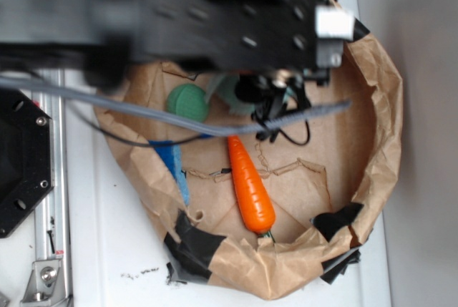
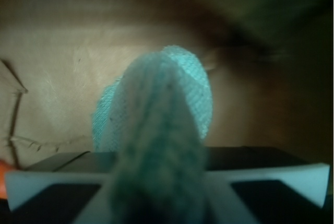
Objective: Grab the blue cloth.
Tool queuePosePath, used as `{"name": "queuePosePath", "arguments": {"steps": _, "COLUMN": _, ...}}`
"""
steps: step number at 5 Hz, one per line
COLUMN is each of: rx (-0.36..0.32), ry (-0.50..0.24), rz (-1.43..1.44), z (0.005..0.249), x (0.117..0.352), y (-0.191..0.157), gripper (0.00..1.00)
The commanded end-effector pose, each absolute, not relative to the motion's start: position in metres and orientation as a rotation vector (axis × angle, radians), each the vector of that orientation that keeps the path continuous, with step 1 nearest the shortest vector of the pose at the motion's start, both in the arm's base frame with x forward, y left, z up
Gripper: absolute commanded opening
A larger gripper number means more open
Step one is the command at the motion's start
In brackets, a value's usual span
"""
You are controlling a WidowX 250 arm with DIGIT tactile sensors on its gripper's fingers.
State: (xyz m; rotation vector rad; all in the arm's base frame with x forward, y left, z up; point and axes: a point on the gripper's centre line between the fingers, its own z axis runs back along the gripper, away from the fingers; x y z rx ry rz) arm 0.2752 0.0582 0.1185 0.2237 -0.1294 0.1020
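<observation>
The blue cloth (image 2: pixel 156 125) is a pale blue-green woven rag that fills the middle of the wrist view, bunched up and rising from between the jaws, blurred where it is closest. My gripper (image 2: pixel 162 187) is shut on it, and the cloth hides the fingertips. From outside, only small pale patches of the cloth (image 1: pixel 226 92) show under the black arm, right beside the gripper (image 1: pixel 257 96), above the brown paper floor near the back of the bag.
A crumpled brown paper bag (image 1: pixel 386 114) forms a walled bowl around everything. Inside lie an orange carrot (image 1: pixel 250 185), a green ribbed ball (image 1: pixel 187 101) and a bright blue flat piece (image 1: pixel 174 164). Grey and black cables (image 1: pixel 143 110) cross the bag. Black tape (image 1: pixel 193 239) patches the rim.
</observation>
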Motion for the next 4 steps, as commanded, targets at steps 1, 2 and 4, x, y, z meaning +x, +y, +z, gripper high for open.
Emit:
{"name": "queuePosePath", "arguments": {"steps": 1, "rx": 0.028, "ry": 0.176, "rz": 0.254, "z": 0.209, "x": 0.24, "y": 0.044, "gripper": 0.0}}
{"name": "queuePosePath", "arguments": {"steps": 2, "rx": -0.074, "ry": 0.127, "rz": 0.308, "z": 0.207, "x": 0.231, "y": 0.044, "gripper": 0.0}}
{"name": "queuePosePath", "arguments": {"steps": 4, "rx": -0.064, "ry": 0.134, "rz": 0.314, "z": 0.197, "x": 0.226, "y": 0.04, "gripper": 0.0}}
